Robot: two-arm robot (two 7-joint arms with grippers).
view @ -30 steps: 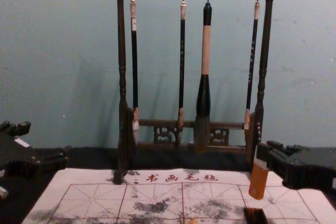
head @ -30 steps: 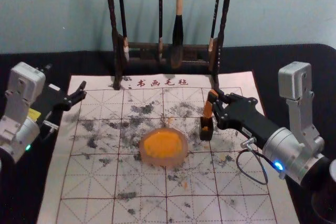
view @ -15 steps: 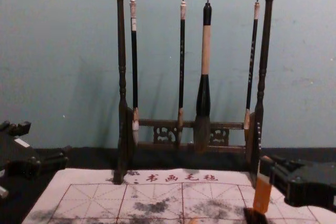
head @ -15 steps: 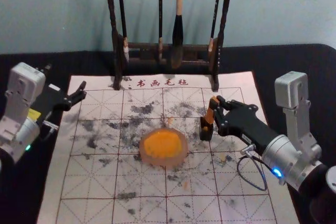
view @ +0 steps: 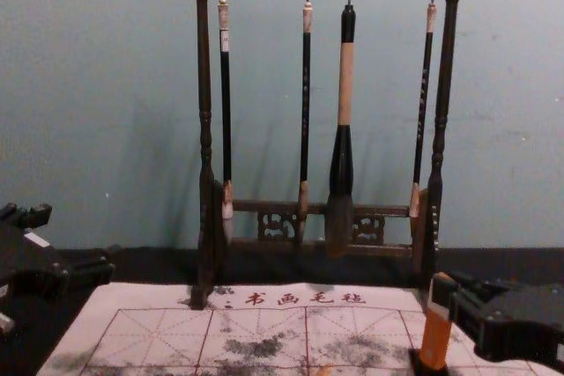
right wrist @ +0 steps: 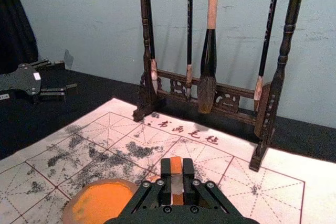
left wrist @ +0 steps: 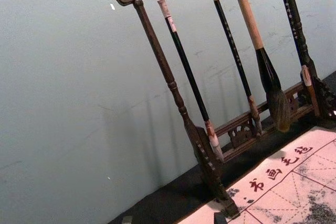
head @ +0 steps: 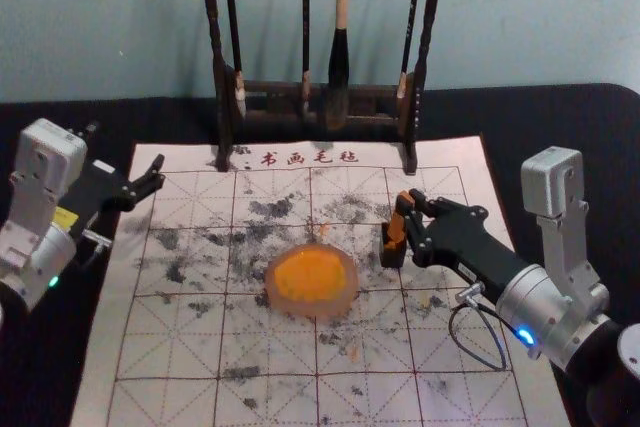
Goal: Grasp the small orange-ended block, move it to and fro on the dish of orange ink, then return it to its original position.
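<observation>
Right wrist view: the right gripper (right wrist: 177,174) has its fingers closed on the upper part of the orange-ended block (view: 435,341). The block is near upright, its lower end at the small dark holder (head: 392,258); how deep it sits, I can't quite tell. Beside it lies the dish of orange ink (head: 311,278). The left gripper (head: 126,153) is parked over on the left, fingers spread. This looks like the return, so next: lower straight, seat it, release.

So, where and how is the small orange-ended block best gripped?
Probably by the block's upper end, from the robot's right, as the right claw holds it: it is tall and narrow, nearly upright, its orange lower part down at the small black box.
</observation>
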